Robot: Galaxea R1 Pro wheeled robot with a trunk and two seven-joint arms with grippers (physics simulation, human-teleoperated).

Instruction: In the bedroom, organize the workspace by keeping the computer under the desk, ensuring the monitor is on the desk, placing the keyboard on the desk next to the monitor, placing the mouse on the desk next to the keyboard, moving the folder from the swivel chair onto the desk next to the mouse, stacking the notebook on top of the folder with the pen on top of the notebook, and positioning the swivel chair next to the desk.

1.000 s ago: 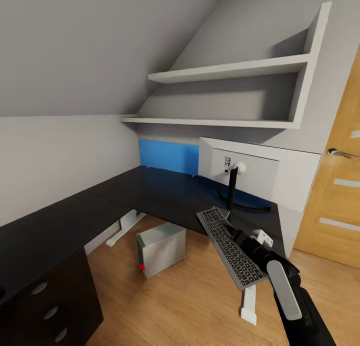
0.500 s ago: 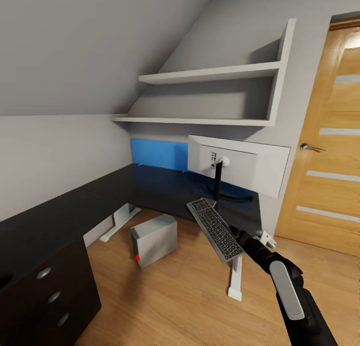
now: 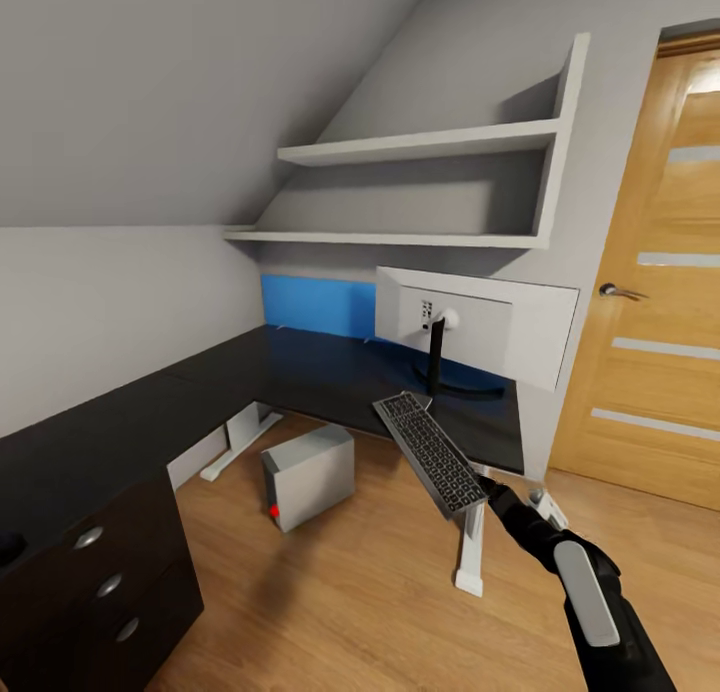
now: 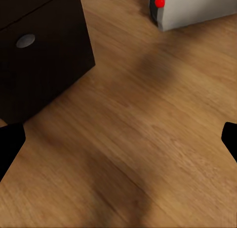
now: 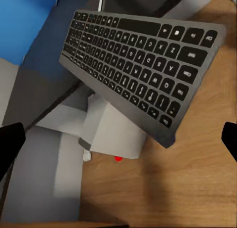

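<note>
My feed is evenly lit, soft and diffuse, with no glare. Soft shadows sit beneath the shelves [image 3: 420,144] and under the counter [image 3: 300,372]. My left wrist feed looks slightly soft on the floor [image 4: 148,139] below the end effector.

my keyboard [image 3: 430,454]: dark grey, black keys | surface [image 3: 300,377]: black, silver knobs | monitor [image 3: 478,325]: white back, black stand | computer [image 3: 308,475]: pale grey, 1 red light | wall panel [image 3: 315,307]: blue | floor [image 3: 350,592]: light wood planks | door [image 3: 655,302]: oak, pale stripes
</note>
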